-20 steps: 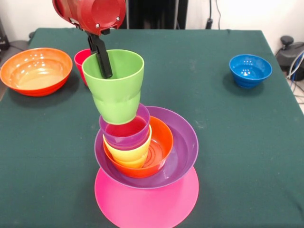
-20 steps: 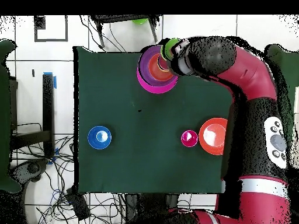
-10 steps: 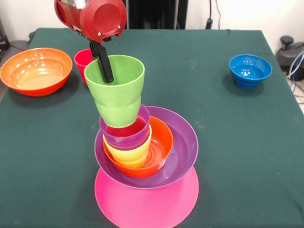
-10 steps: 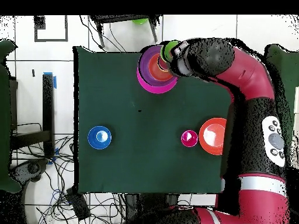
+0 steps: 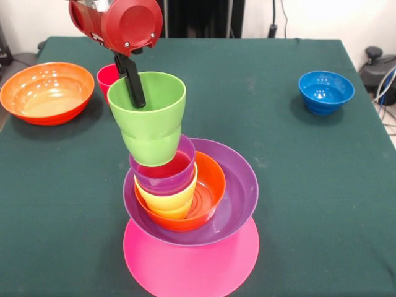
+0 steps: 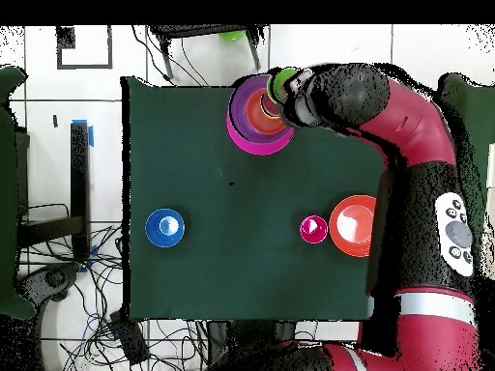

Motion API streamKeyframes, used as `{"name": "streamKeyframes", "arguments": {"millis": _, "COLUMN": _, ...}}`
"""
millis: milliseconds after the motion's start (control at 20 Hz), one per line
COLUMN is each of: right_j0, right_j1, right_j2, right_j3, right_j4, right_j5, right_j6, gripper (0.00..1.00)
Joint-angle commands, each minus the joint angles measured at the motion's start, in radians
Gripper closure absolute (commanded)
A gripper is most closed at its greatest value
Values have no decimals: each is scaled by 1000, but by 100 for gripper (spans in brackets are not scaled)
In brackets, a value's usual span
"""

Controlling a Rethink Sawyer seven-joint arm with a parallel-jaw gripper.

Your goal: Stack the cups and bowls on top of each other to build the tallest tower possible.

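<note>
Above tower (image 5: pixel 185 204), hand (image 5: pixel 133 83) gripping green cup (image 5: pixel 148 114)

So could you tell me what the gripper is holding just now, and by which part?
The gripper holds the light green cup by its rim, one finger inside the wall.

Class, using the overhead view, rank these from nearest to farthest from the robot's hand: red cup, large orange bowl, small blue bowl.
1. Large orange plastic bowl and red plastic cup, side by side: too close to call.
2. Small blue plastic bowl, far across the table from the hand.
</note>
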Motion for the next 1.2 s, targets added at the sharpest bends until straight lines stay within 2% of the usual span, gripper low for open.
{"name": "streamKeyframes", "arguments": {"millis": 50, "right_j0": 0, "right_j1": 42, "right_j2": 90, "right_j3": 83, "right_j4": -63, "right_j5": -26, "right_j6": -175, "gripper": 100}}
{"name": "streamKeyframes", "arguments": {"millis": 1200, "right_j0": -19, "right_j1": 50, "right_j2": 130, "right_j3": 103, "right_j4": -68, "right_j5": -39, "right_j6": -181, "gripper": 100}}
